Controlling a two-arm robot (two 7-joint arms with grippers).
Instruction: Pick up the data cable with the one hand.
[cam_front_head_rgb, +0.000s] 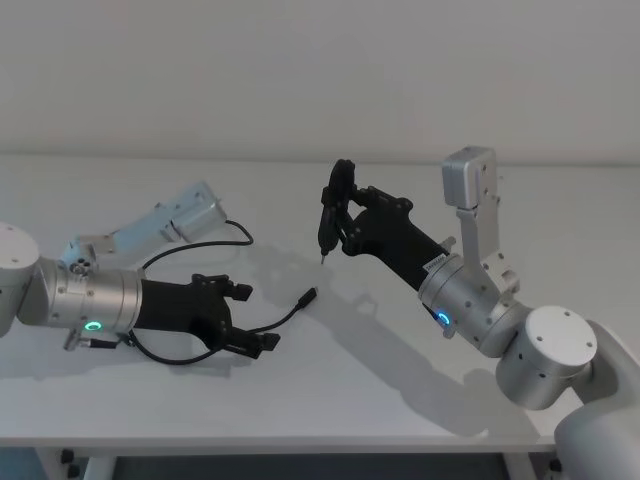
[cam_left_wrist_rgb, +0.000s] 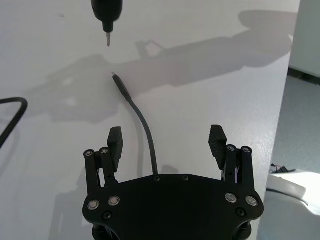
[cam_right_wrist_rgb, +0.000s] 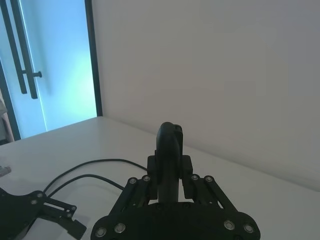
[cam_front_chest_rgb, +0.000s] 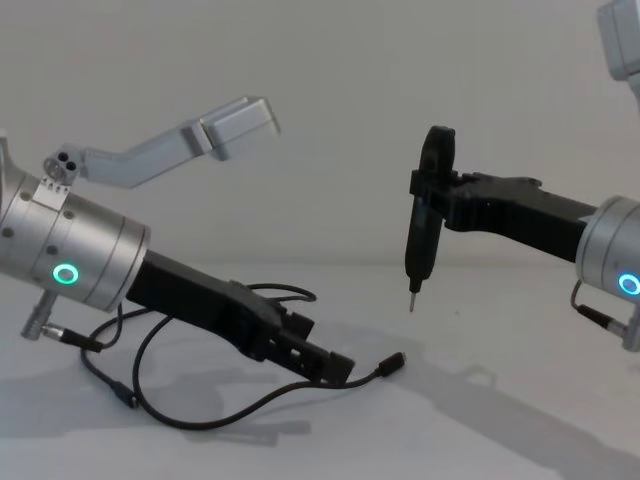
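Left wrist view: data cable (cam_left_wrist_rgb: 142, 120) between the left gripper's (cam_left_wrist_rgb: 166, 131) spread fingers (cam_left_wrist_rgb: 115, 139).

The left arm (cam_front_head_rgb: 90, 295) reaches in low from the left, its silver wrist lit by a green ring. The left gripper (cam_front_head_rgb: 252, 318) slants down, pointing to the right, with its fingers (cam_left_wrist_rgb: 115, 137) spread wide. The right arm (cam_front_head_rgb: 480, 300) slants up and inward, with a blue ring at its wrist. The right gripper (cam_front_head_rgb: 345, 215) is higher, well apart from the left one, and clamped on a tool (cam_front_head_rgb: 326, 228) that hangs tip down.
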